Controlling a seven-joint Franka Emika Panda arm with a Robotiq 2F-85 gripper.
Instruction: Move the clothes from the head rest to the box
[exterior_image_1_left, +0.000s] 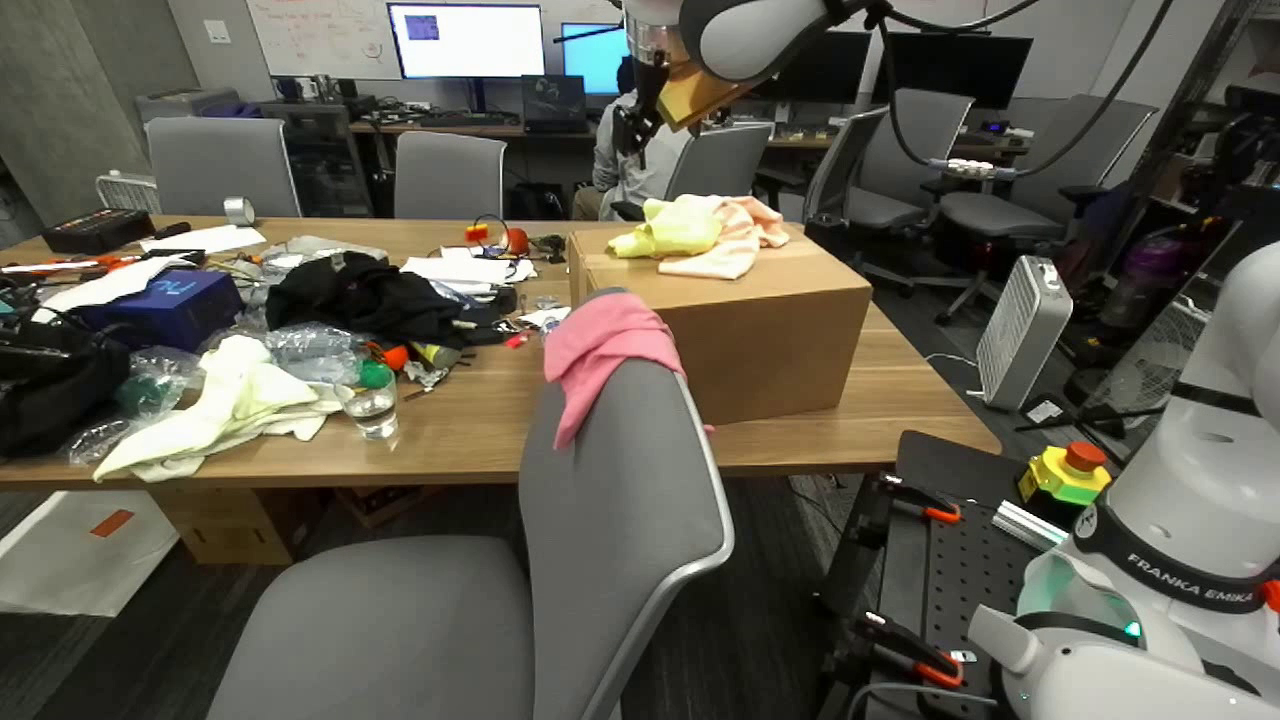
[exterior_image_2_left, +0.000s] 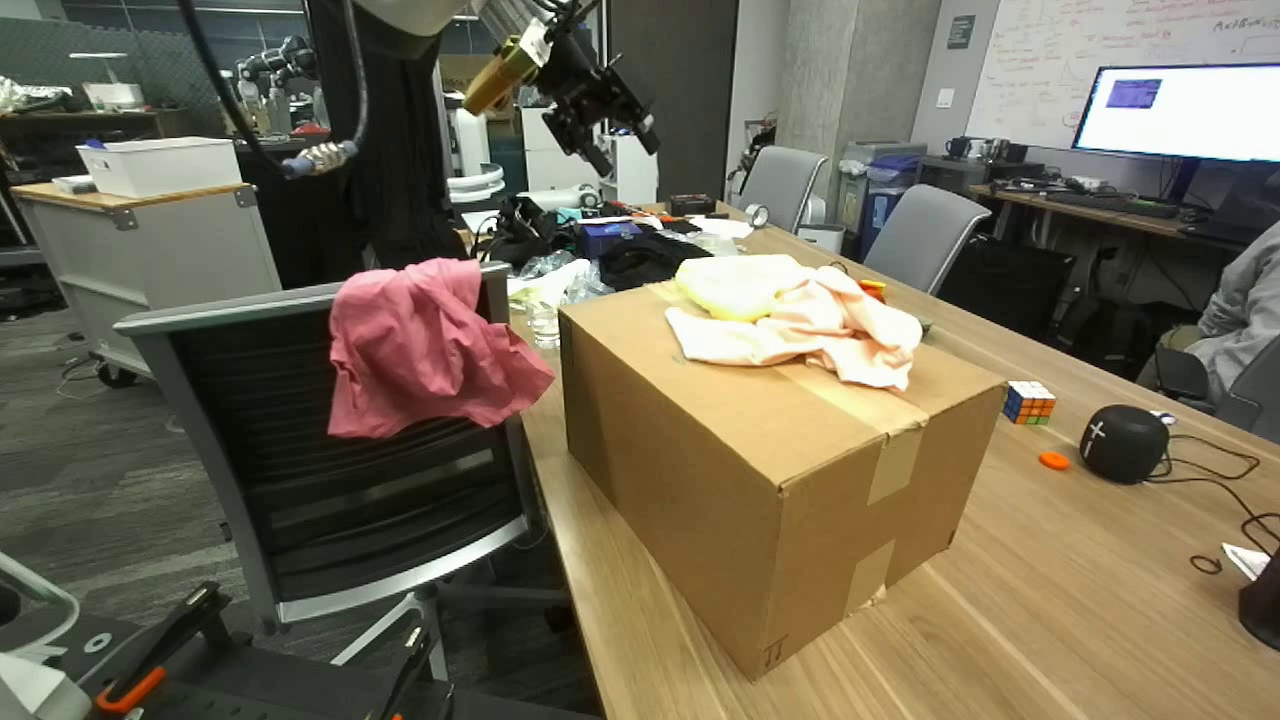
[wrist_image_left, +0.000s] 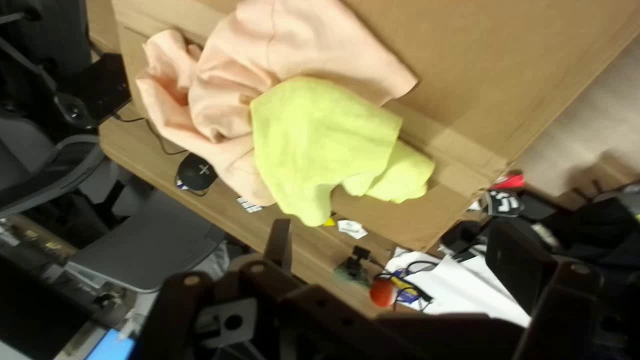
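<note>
Clothes (exterior_image_2_left: 450, 335) lie in two places, and by our judgement two pieces are left to move. At the left of the frame, in an exterior view, an office chair (exterior_image_2_left: 370, 490) has a pink cloth (exterior_image_2_left: 430, 350) draped over its head rest (exterior_image_2_left: 235, 308). We take the yellow cloth on the box as the next pick: we should come down on its upper fold, pinch fabric rather than cardboard, and lift until the cloth swings free. Toward the upper middle, the jaws hang in the air, spread wide with nothing between them, so they must travel lower first. At the middle and right, the large cardboard box (exterior_image_2_left: 690, 480) stands on the tabletop (exterior_image_2_left: 1050, 580), its top taped over. A yellow cloth (exterior_image_2_left: 740, 285) and, at its right, a peach cloth (exterior_image_2_left: 840, 330) lie touching on top. We read the step in hand as the change-over between pieces: those two look still to be moved, and the yellow one should go first.
</note>
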